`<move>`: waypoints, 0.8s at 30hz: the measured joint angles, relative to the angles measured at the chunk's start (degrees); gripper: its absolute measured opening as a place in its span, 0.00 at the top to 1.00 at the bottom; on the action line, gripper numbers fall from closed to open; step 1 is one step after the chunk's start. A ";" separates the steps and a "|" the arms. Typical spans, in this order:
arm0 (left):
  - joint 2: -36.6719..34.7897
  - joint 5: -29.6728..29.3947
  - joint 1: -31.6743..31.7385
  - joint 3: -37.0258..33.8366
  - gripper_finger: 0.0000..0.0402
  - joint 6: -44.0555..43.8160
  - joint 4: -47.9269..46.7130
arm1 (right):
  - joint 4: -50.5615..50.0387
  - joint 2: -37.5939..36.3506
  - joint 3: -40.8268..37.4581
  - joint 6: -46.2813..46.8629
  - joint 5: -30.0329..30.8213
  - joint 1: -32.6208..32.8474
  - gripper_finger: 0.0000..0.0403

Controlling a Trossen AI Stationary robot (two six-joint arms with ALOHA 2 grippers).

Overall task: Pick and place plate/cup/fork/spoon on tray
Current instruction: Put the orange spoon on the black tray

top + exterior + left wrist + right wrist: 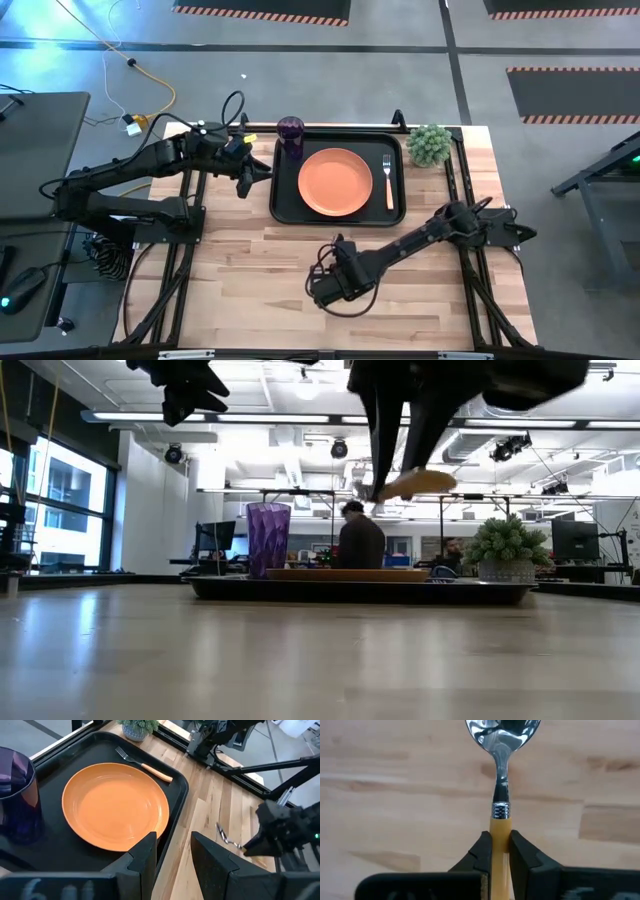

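Observation:
The black tray (pixel 285 205) lies at the table's far middle. On it are the orange plate (pixel 335 181), the fork (pixel 388 180) to the plate's right, and the purple cup (pixel 291 135) at the far left corner. My right gripper (pixel 322 288) is above the near middle of the table, shut on the spoon (pixel 501 795). My left gripper (pixel 245 185) hangs open and empty over the tray's left rim; its own wrist view (pixel 174 855) shows the gap between its fingers. My right gripper pinches the spoon's orange handle (pixel 500 836) between its two fingers, just behind the metal collar. The fingers come from above, pointing down. The spoon is lifted clear of the table and roughly level, its silver bowl (pixel 502 732) out in front and the handle's free end (pixel 425 482) sticking out behind.
A small green potted plant (pixel 430 145) stands just off the tray's far right corner. Bare wooden tabletop (pixel 250 260) spreads between the tray and the near edge. People sit in the room beyond the table (pixel 360 540).

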 joint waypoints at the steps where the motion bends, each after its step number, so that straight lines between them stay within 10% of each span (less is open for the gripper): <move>1: -0.01 0.01 0.02 -0.02 0.73 0.05 0.02 | -0.79 -0.63 0.02 0.00 0.58 -0.08 0.96; 24: -0.01 -0.02 0.00 0.00 0.73 4.02 0.20 | -20.63 -28.42 -11.92 -4.07 16.60 -7.53 0.96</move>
